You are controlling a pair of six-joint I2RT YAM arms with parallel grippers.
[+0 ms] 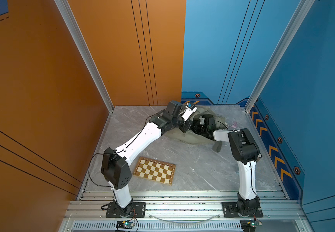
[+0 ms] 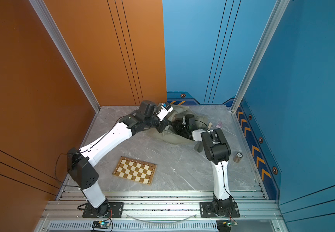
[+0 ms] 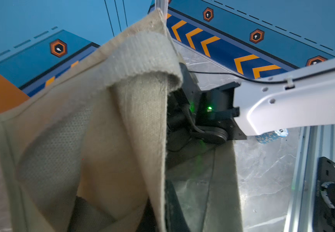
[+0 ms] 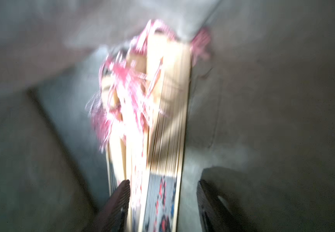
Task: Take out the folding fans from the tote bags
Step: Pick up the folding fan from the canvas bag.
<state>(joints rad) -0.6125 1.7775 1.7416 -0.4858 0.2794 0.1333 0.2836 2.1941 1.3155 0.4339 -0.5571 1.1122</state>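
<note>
Tote bag (image 1: 184, 137): slumped at the far side of the counter (image 1: 192, 160), with the right arm (image 1: 241, 144) buried to the wrist in its mouth.
Left jaws: together, clamped on the bag's upper rim, holding that flap up off the counter.
Left arm (image 1: 138, 138): reaching in from the opposite side, taken up with the fabric alone.
Folding fans (image 4: 162, 130): bundled inside the bag on its grey lining, straight ahead of the right jaws.
Long axis: pointing away from the right jaws, in line with the reach; patterned leaf ends nearest, pink tassels at the far end.
Right jaws: apart, straddling the near end of the bundle; one finger (image 4: 120, 200) overlapping the bundle's edge, contact lost in blur; clear gap on the other side.
Nearer arm: right, by far.
Next move, as judged: closing across the bundle's width, then drawing back along that axis through the mouth.
Risk, as judged: several fans caught at once, or tassels snagging on the lining.
Chessboard (image 1: 154, 170): well apart, toward the counter's near edge.
</note>
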